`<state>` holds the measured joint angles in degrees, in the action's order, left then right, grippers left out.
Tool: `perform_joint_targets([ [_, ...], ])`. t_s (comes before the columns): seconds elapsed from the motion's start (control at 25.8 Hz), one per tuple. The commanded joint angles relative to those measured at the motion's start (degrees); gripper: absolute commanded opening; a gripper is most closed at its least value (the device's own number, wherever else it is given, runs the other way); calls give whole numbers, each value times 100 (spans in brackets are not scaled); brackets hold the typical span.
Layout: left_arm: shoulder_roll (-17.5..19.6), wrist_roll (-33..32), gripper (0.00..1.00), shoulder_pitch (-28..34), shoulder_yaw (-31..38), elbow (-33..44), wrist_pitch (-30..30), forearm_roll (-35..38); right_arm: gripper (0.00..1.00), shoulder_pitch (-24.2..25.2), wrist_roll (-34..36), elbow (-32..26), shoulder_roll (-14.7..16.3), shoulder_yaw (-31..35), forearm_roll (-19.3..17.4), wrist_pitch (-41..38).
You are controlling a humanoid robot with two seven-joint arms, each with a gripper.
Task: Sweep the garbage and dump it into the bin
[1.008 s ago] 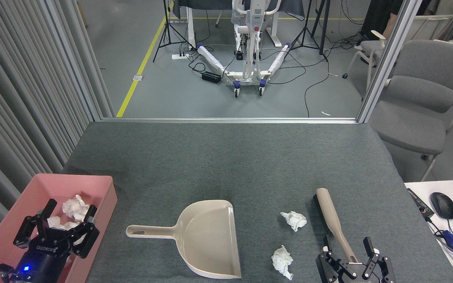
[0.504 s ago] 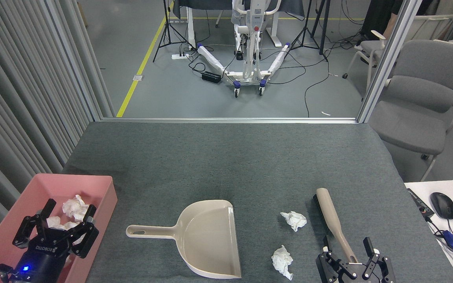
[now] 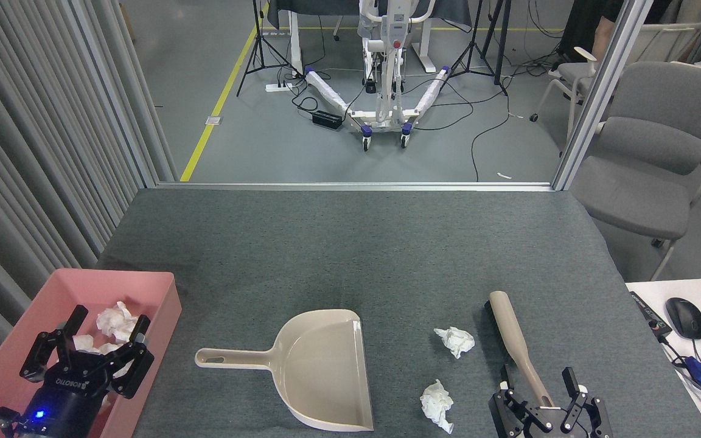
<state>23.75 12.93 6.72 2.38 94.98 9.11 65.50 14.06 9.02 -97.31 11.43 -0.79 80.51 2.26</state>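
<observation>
White crumpled tissue-paper wads (image 3: pixel 454 341): light, soft. Beige plastic brush (image 3: pixel 513 334): stiff; grip handle, between right tool (image 3: pixel 540 387)'s spread fingers. Left tool (image 3: pixel 89 342) spread.

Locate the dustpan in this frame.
In the head view the dustpan lies low and centre on the grey table, handle pointing left toward the pink bin, two tissue wads just right.

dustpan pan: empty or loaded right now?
Empty. The dustpan shows a bare beige inside, lying flat on the table. Two tissue wads lie on the cloth to its right, apart from it.
</observation>
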Motion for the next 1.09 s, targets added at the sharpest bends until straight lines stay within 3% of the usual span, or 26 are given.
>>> perform_joint_targets([
  [0.0, -20, 7, 100, -4, 0, -23, 3, -2, 98, 1, -5, -8, 0, 0, 0, -7],
  [1.05, -81, 7, 100, 22, 0, -15, -58, -55, 98, 1, -5, -16, -18, -9, 0, 2],
])
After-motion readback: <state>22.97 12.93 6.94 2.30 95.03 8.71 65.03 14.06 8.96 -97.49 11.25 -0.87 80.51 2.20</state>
